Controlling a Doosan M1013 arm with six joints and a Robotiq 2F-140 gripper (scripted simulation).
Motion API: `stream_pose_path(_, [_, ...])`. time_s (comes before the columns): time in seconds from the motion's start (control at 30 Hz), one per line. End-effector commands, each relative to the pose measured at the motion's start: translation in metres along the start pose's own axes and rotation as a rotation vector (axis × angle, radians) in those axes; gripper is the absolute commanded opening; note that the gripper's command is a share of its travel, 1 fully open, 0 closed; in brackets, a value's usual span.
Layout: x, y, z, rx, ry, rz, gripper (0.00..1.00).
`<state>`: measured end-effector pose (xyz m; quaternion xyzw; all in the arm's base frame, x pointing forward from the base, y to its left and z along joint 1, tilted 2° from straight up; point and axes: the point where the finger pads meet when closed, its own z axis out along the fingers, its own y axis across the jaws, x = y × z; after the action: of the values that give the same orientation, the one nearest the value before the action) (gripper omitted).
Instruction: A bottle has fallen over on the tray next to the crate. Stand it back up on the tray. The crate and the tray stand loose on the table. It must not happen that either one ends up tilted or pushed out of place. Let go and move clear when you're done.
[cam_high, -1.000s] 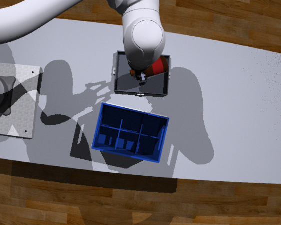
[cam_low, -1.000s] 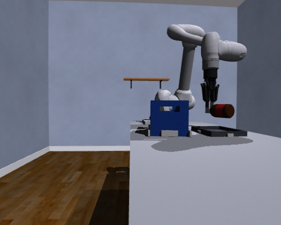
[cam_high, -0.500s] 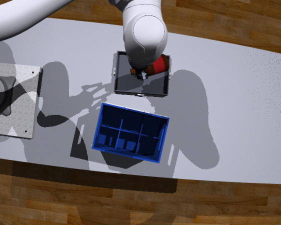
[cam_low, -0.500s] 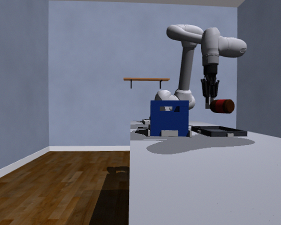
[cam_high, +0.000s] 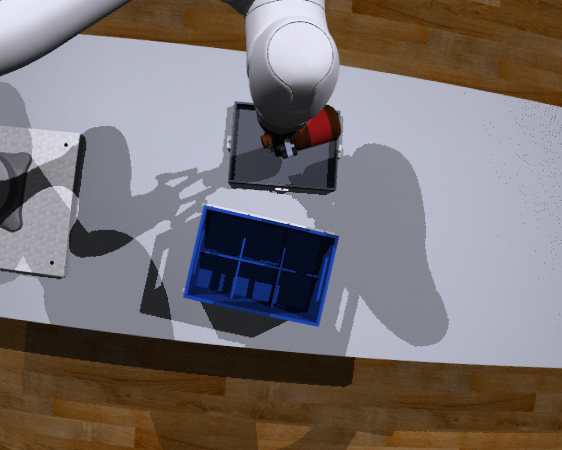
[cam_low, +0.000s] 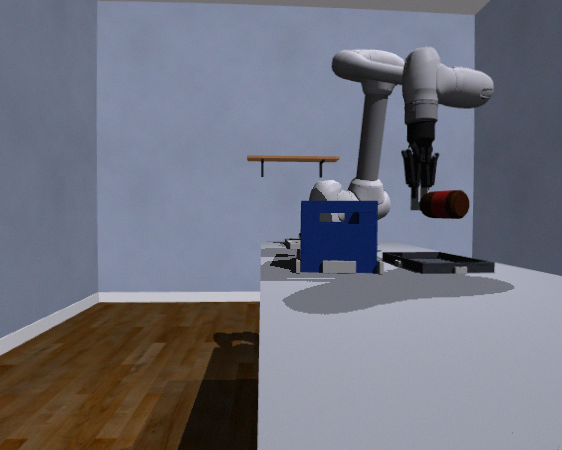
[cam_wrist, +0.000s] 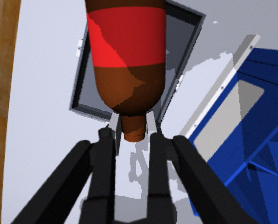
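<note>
A brown bottle with a red label (cam_high: 321, 127) (cam_low: 440, 204) (cam_wrist: 129, 37) lies level in the air, well above the tray. My gripper (cam_low: 419, 200) (cam_wrist: 133, 115) points straight down and is shut on the bottle's neck. In the wrist view the neck shows between the two fingertips and the body points away from the fingers. The black tray (cam_high: 282, 185) (cam_low: 434, 269) (cam_wrist: 89, 114) lies flat on the table under the bottle. In the top view the arm hides part of the tray and of the gripper.
A blue crate with compartments (cam_high: 260, 262) (cam_low: 339, 242) (cam_wrist: 220, 172) stands beside the tray, on the side of the table's front edge in the top view. The robot's base plate (cam_high: 47, 235) is at the left. A wall shelf (cam_low: 293, 158) hangs in the background.
</note>
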<state>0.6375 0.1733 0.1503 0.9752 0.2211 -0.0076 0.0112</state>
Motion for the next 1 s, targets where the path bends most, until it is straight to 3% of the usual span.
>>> stream_pose_path(0.0, [0.000, 0.000, -0.005, 0.000, 0.000, 0.000, 0.10])
stream_pose_path(0.97, [0.000, 0.000, -0.027, 0.000, 0.000, 0.000, 0.10])
